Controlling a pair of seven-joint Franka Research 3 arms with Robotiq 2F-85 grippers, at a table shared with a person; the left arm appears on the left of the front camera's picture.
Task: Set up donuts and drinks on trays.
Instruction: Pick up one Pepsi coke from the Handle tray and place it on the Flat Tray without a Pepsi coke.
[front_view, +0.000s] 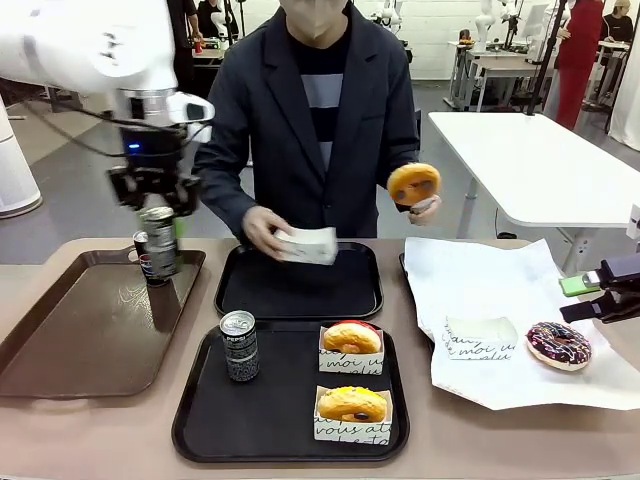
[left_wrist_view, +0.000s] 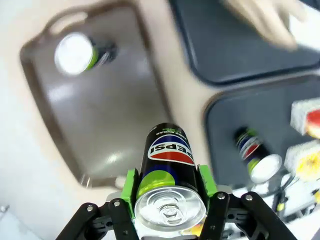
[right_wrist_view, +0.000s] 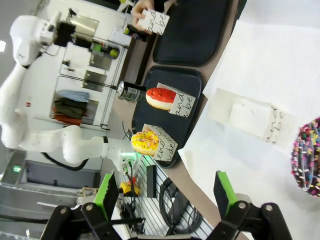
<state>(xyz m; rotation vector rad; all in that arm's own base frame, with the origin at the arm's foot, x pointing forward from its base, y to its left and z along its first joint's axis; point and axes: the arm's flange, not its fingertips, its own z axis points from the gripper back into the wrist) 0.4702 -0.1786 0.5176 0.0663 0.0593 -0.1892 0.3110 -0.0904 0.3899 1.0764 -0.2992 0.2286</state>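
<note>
Left claw (front_view: 158, 210) is clamped on a Pepsi can (front_view: 160, 245) above the brown tray (front_view: 80, 330), with a second can (front_view: 141, 262) standing just behind it. The near black tray (front_view: 285, 400) has a third can (front_view: 239, 345) plus a red donut (front_view: 351, 338) and a yellow donut (front_view: 351, 404) in paper holders. The person holds a loose holder (front_view: 310, 245) over the far black tray (front_view: 300, 290) and lifts another donut (front_view: 413, 183). Left wrist cam: green pads (left_wrist_view: 131, 186) squeeze the can's sides. Right wrist cam: right claw (right_wrist_view: 167, 192) has its fingers wide apart with nothing between them, above the white sheet (right_wrist_view: 260, 60) near the sprinkle donut (right_wrist_view: 307, 160).
</note>
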